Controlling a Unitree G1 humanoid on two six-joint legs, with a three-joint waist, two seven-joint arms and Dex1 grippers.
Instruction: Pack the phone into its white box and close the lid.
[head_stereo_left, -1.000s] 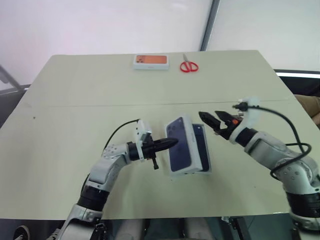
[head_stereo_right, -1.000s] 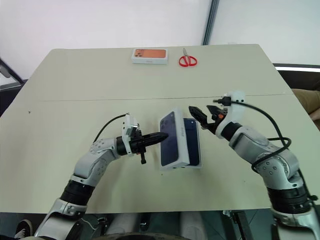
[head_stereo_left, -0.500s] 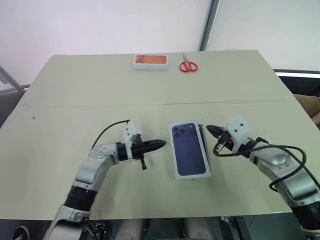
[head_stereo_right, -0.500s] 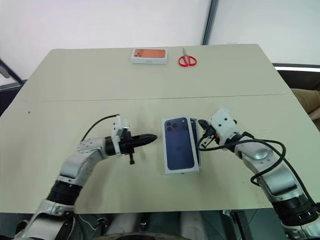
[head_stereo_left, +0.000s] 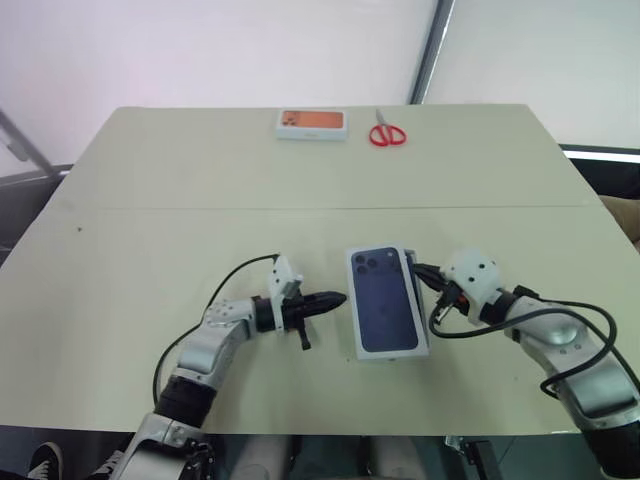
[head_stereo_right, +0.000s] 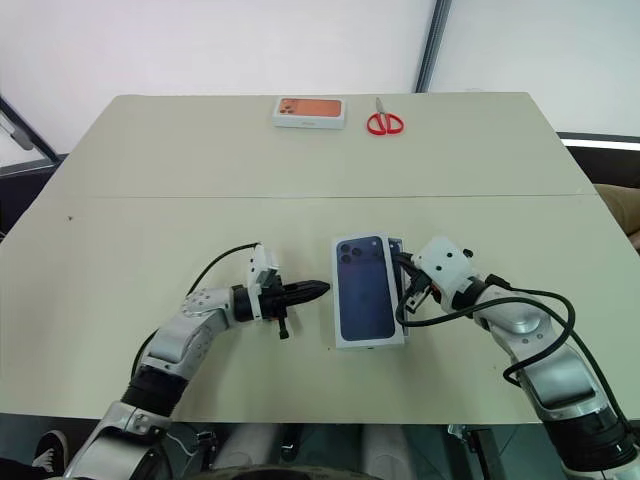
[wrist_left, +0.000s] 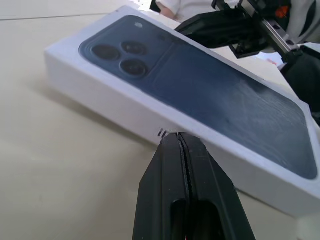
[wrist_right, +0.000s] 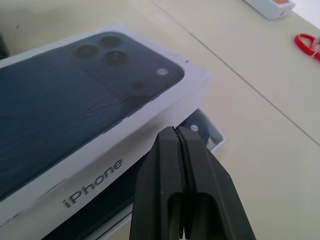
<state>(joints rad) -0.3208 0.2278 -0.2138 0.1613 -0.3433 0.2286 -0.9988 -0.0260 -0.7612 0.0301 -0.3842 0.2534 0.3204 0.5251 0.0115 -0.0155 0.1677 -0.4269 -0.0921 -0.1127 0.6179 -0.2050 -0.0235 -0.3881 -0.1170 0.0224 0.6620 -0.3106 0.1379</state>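
The lid (head_stereo_left: 386, 299), bearing a printed dark phone image, is seated askew over the white box (wrist_right: 202, 131) between the closed, empty left gripper (head_stereo_left: 336, 298) and right gripper (head_stereo_left: 420, 270), apparently positioned for squaring it.

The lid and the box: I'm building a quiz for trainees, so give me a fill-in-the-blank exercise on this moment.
1. The lid, printed with a dark phone picture, lies ____ the white box.
2. Both the left gripper and the right gripper are ____.
3. Beside the orange-topped box lie red ____.

Missing words: on; shut; scissors
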